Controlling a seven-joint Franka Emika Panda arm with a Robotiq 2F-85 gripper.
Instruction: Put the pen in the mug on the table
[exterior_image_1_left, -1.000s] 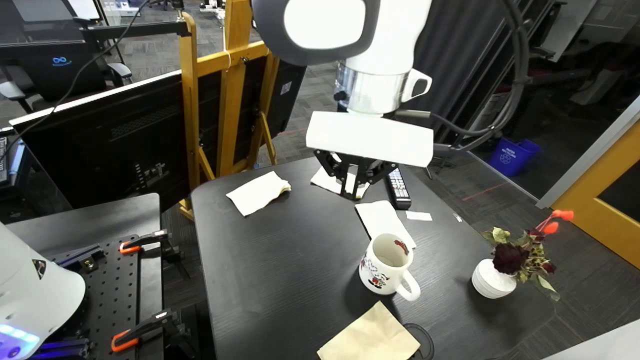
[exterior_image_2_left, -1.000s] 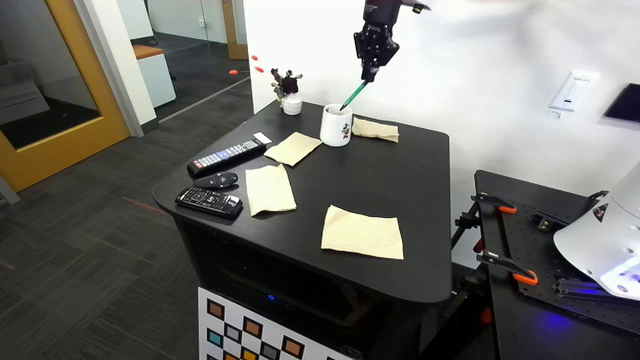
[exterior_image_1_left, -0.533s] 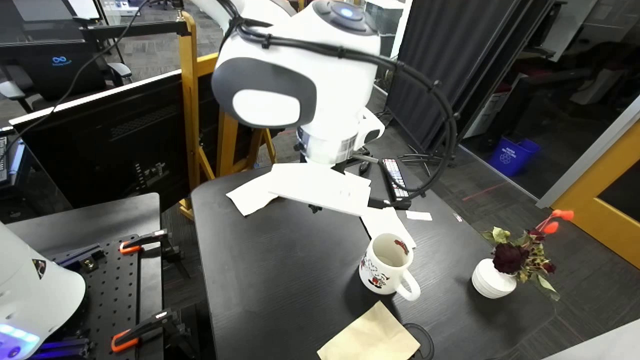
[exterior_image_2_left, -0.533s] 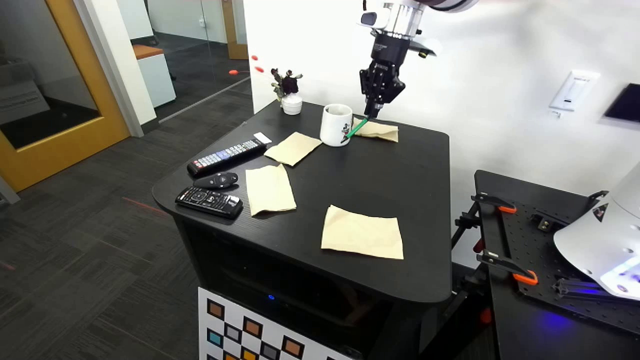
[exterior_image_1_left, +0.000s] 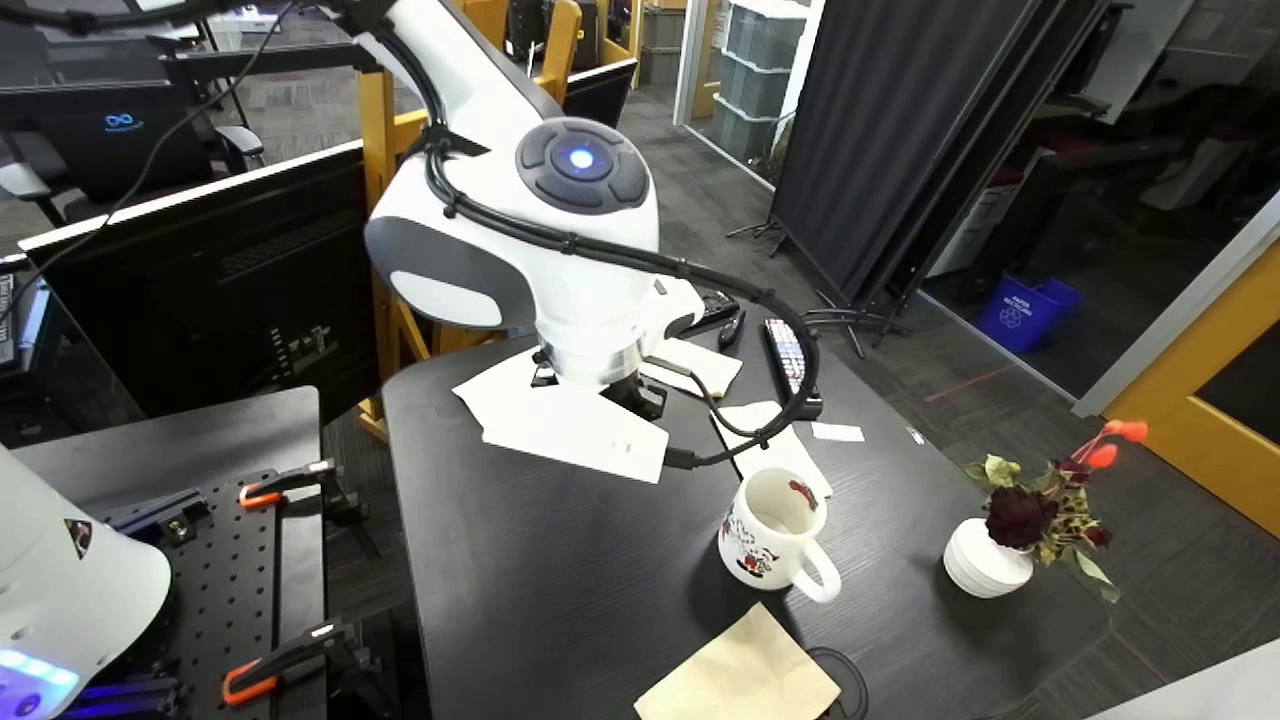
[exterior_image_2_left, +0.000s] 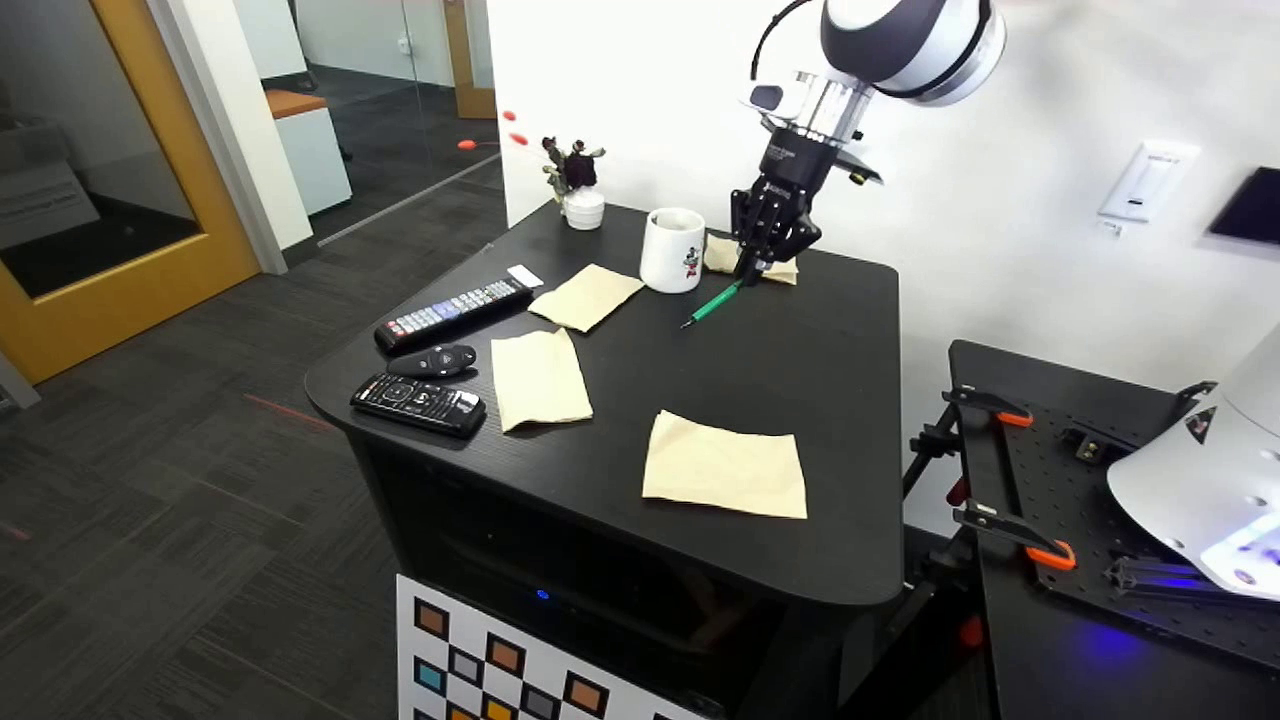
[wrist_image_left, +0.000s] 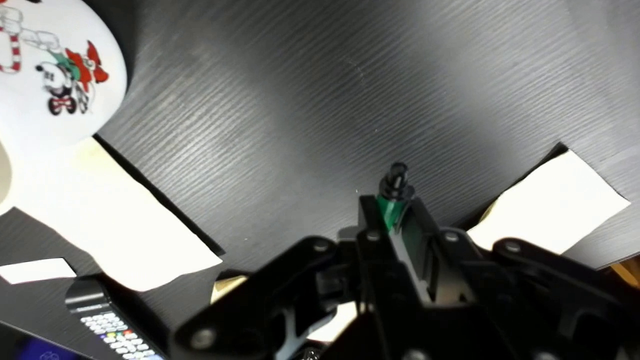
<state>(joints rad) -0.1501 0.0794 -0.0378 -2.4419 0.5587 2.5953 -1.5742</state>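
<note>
My gripper (exterior_image_2_left: 750, 268) is shut on a green pen (exterior_image_2_left: 714, 302) with a dark tip. In the wrist view the gripper (wrist_image_left: 392, 207) pinches the pen (wrist_image_left: 390, 210), and the pen's dark end sticks out past the fingertips. The pen slants downward, low over the black table (exterior_image_2_left: 800, 370); I cannot tell whether its tip touches. The white-cream mug (exterior_image_2_left: 668, 255) stands upright beside the gripper, apart from it and the pen. The mug also shows in an exterior view (exterior_image_1_left: 750, 545), where the wrist hides the fingertips and pen, and at the wrist view's upper left (wrist_image_left: 35, 115).
Several folded tan papers lie around, one next to the mug (exterior_image_2_left: 585, 297) and one at the near edge (exterior_image_2_left: 725, 465). A long remote (exterior_image_2_left: 455, 315) and two smaller ones lie at the table's side. A white flower pot (exterior_image_1_left: 985, 560) stands beyond the mug.
My gripper has come down toward the table and moved away from the mug, toward the robot's base. The pen has moved with it and stays held. The mug has not moved.
</note>
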